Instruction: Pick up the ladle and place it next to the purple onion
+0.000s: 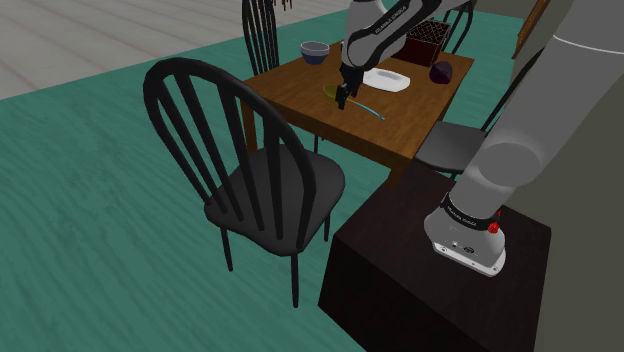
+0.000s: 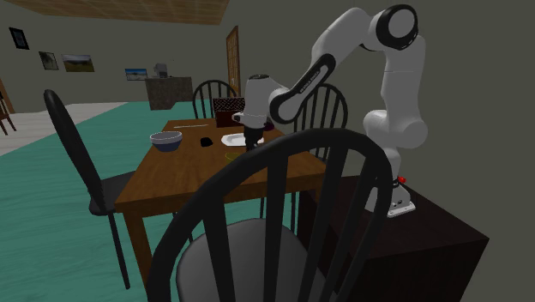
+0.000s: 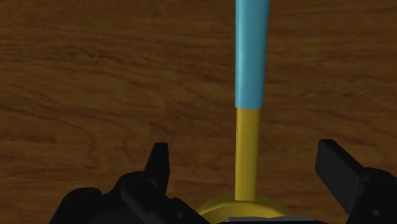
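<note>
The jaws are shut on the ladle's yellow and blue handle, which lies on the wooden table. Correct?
No. The wrist view shows the jaws open, one on each side of the handle of the ladle, not touching it. The handle is yellow and blue and lies on the wooden table.

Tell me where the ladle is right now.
In the shoulder view the ladle lies on the wooden table beside the white plate, under the gripper. In the wrist view its handle runs between the open fingers, untouched.
</note>
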Controlling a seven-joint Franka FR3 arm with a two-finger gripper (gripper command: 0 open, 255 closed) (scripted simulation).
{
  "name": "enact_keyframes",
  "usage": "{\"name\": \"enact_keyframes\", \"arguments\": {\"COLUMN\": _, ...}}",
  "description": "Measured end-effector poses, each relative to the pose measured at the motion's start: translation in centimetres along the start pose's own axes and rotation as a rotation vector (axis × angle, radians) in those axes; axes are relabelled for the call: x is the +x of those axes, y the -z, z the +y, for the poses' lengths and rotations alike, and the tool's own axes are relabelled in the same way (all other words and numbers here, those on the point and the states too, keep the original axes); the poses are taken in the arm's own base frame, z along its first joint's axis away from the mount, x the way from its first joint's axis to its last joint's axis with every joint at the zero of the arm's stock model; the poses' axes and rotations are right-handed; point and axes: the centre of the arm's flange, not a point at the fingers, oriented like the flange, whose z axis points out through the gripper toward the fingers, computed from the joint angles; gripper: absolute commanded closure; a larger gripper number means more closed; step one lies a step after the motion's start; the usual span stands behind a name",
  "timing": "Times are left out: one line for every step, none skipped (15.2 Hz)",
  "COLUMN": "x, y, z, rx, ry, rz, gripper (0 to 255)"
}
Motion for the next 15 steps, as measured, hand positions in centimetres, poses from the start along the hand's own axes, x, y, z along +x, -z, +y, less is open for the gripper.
{"name": "enact_keyframes", "arguments": {"x": 0.00, "y": -0.07, "z": -0.01, "rx": 0.000, "ry": 0.000, "rz": 0.000, "gripper": 0}}
{"name": "enact_keyframes", "arguments": {"x": 0.01, "y": -0.09, "z": -0.02, "rx": 0.000, "ry": 0.000, "rz": 0.000, "gripper": 0}}
{"name": "enact_keyframes", "arguments": {"x": 0.01, "y": -0.10, "z": -0.02, "rx": 0.000, "ry": 0.000, "rz": 0.000, "gripper": 0}}
{"name": "enact_keyframes", "arguments": {"x": 0.01, "y": -0.11, "z": -0.02, "rx": 0.000, "ry": 0.000, "rz": 0.000, "gripper": 0}}
{"name": "enact_keyframes", "arguments": {"x": 0.01, "y": -0.11, "z": -0.03, "rx": 0.000, "ry": 0.000, "rz": 0.000, "gripper": 0}}
{"name": "enact_keyframes", "arguments": {"x": 0.01, "y": -0.11, "z": -0.03, "rx": 0.000, "ry": 0.000, "rz": 0.000, "gripper": 255}}
{"name": "enact_keyframes", "arguments": {"x": 0.01, "y": -0.11, "z": -0.03, "rx": 0.000, "ry": 0.000, "rz": 0.000, "gripper": 255}}
{"name": "enact_keyframes", "arguments": {"x": 0.09, "y": 0.01, "z": -0.17, "rx": 0.000, "ry": 0.003, "rz": 0.003, "gripper": 255}}
{"name": "enact_keyframes", "arguments": {"x": 0.07, "y": -0.04, "z": -0.13, "rx": 0.000, "ry": 0.002, "rz": 0.002, "gripper": 255}}
{"name": "enact_keyframes", "arguments": {"x": 0.06, "y": -0.08, "z": -0.10, "rx": 0.000, "ry": 0.001, "rz": 0.002, "gripper": 255}}
{"name": "enact_keyframes", "arguments": {"x": 0.07, "y": -0.08, "z": -0.09, "rx": 0.000, "ry": 0.001, "rz": 0.002, "gripper": 255}}
{"name": "enact_keyframes", "arguments": {"x": 0.07, "y": -0.08, "z": -0.08, "rx": 0.000, "ry": 0.001, "rz": 0.002, "gripper": 255}}
{"name": "enact_keyframes", "arguments": {"x": 0.07, "y": -0.08, "z": -0.08, "rx": 0.000, "ry": 0.001, "rz": 0.002, "gripper": 255}}
{"name": "enact_keyframes", "arguments": {"x": 0.07, "y": -0.08, "z": -0.08, "rx": 0.000, "ry": 0.001, "rz": 0.002, "gripper": 255}}
{"name": "enact_keyframes", "arguments": {"x": 0.07, "y": -0.08, "z": -0.07, "rx": 0.000, "ry": 0.001, "rz": 0.002, "gripper": 255}}
